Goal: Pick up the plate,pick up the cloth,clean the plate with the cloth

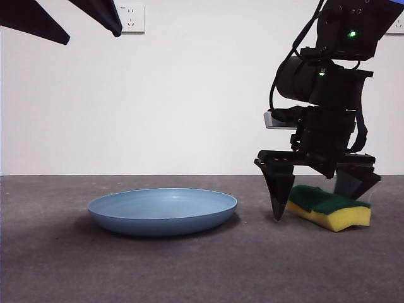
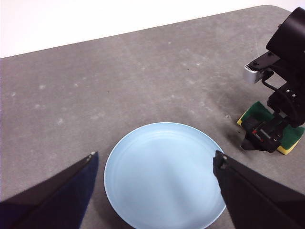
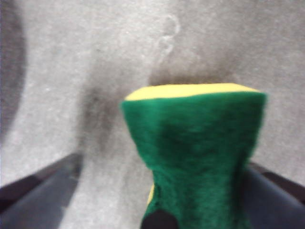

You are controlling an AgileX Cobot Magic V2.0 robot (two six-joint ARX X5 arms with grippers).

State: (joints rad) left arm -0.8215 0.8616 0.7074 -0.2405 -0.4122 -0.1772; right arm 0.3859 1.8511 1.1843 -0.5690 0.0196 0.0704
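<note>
Right pincer (jaws spread) straddles cloth.

A grey, faintly speckled tabletop fills the foreground. Behind it rises a plain white wall with a white power socket.

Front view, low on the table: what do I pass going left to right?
Plate → right pincer, jaws open and straddling the sponge → sponge, green side up. The left pincer waits at the top-left corner, above the plate.
</note>
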